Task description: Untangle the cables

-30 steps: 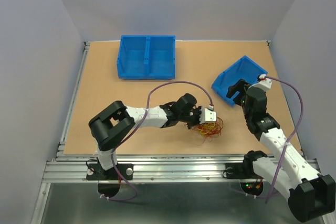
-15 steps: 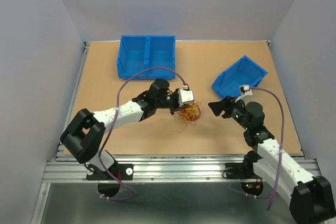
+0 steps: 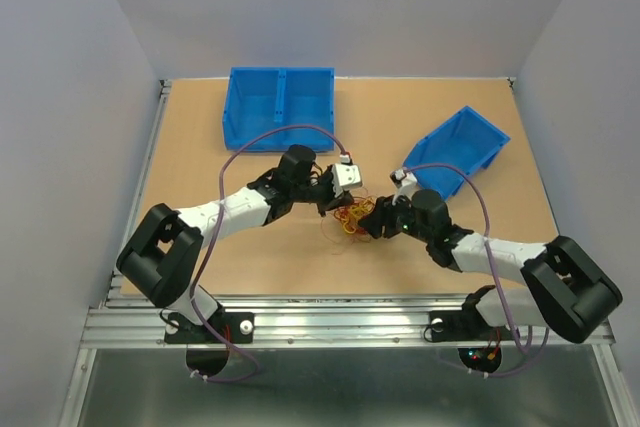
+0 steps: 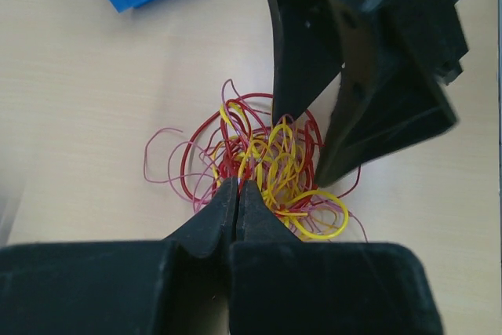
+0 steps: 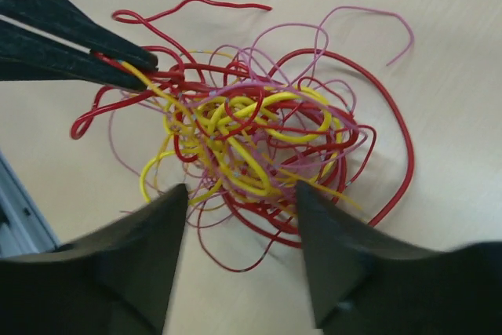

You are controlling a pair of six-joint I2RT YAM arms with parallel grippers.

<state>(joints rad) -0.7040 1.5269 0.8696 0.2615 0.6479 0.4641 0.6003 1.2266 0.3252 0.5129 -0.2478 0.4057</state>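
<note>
- Right gripper (image 5: 239,190): a second ago it was way over by the tilted blue bin (image 3: 460,147). Now it's swung in and is parked right on the tangle. Its jaws are apart, medium-wide, and they've been narrowing as it came. The cables (image 5: 251,139) sit just ahead of the tips and between them, and I don't see anything pinched yet.
- Left gripper (image 4: 238,186): jaws pressed flat together, nipping a few red and yellow strands at the edge of the clump nearest its tips. Over the last second it finished clamping down and moved the whole bundle away from the front edge, up toward the middle of the table (image 3: 190,167).
- The cables themselves are still one loose ball of red, yellow and pink loops. It spreads out just beyond the left tips and faces the right jaws from the other side. I can't tell for sure if it's resting on the table or lifted a bit.
- My read: both grippers now meet at the same knot from opposite sides, so this looks like the setup for a second grab and a pull-apart. Nothing is separated yet, so it's early days.
- Further back, the tilted bin is behind the right jaws and the double blue bin (image 3: 280,107) is beyond the left jaws. Both are well apart from the cables.
</note>
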